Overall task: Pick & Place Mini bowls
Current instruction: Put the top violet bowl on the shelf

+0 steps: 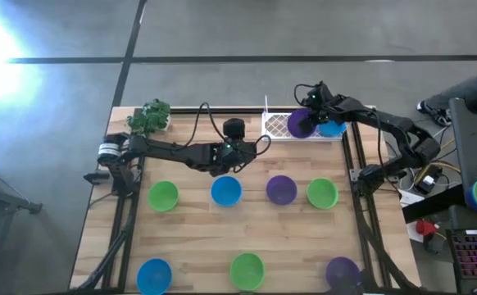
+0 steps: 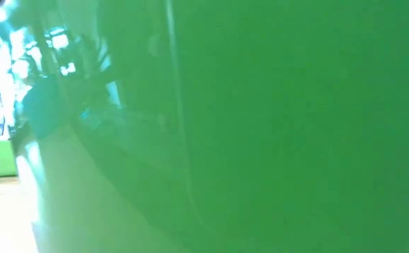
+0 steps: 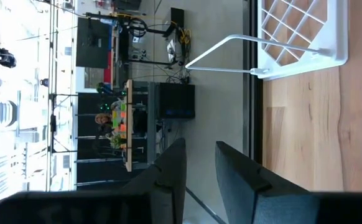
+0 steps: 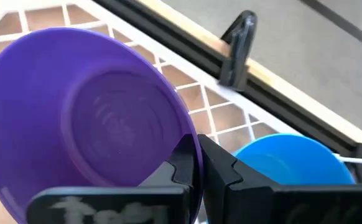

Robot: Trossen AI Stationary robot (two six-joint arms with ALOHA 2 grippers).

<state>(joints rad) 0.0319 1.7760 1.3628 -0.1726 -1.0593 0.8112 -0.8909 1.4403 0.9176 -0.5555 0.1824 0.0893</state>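
Right gripper: reaches over the white rack at the bench's far edge, clamped on a purple bowl's rim, beside a blue bowl.
Left gripper: raised over mid bench, fingers apart, holding nothing.

2 bowls seemingly over rack.

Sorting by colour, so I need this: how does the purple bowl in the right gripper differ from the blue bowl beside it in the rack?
The purple bowl is tilted on edge, pinched by the right gripper; the blue bowl lies free in the white rack. Both look the same size and shape.
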